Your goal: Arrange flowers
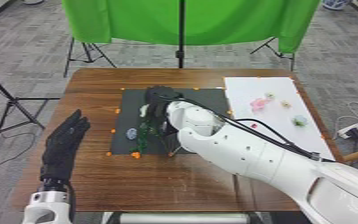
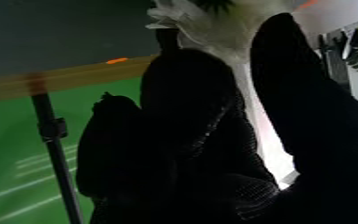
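Locate the white bloom [image 2: 180,15] in the right wrist view, close by the right hand [image 2: 189,85], with thin, splayed petals round a dark green centre. Note the grip of the right hand as fairly narrow; cannot confirm contact with the bloom. Locate the greenery [image 1: 143,142] and a grey-blue bloom [image 1: 131,133] on the dark mat [image 1: 127,100] in the head view. Locate a pink bloom [image 1: 258,104] and a green-white bloom [image 1: 300,120] on the white sheet [image 1: 246,87], to the right of the mat. Note the left hand [image 1: 62,150] as wide, with fingers straight and nothing in grasp, above the left part of the wooden table [image 1: 122,185].

Treat each bloom as light and probably artificial. Expect soft petals, quick to bend or crease under pressure. Expect a stiffer stem, springy when bent and possibly slippery against glove fabric. Do not lift by the petals, at risk of flattening or detaching the head. Pinch the stem a little below the head, between thumb and fingers, with light but firm pressure. Allow for a top-heavy tilt; take hold lower only for better control of the tip. Free any tangled greenery before lifting, so as not to drag neighbouring blooms
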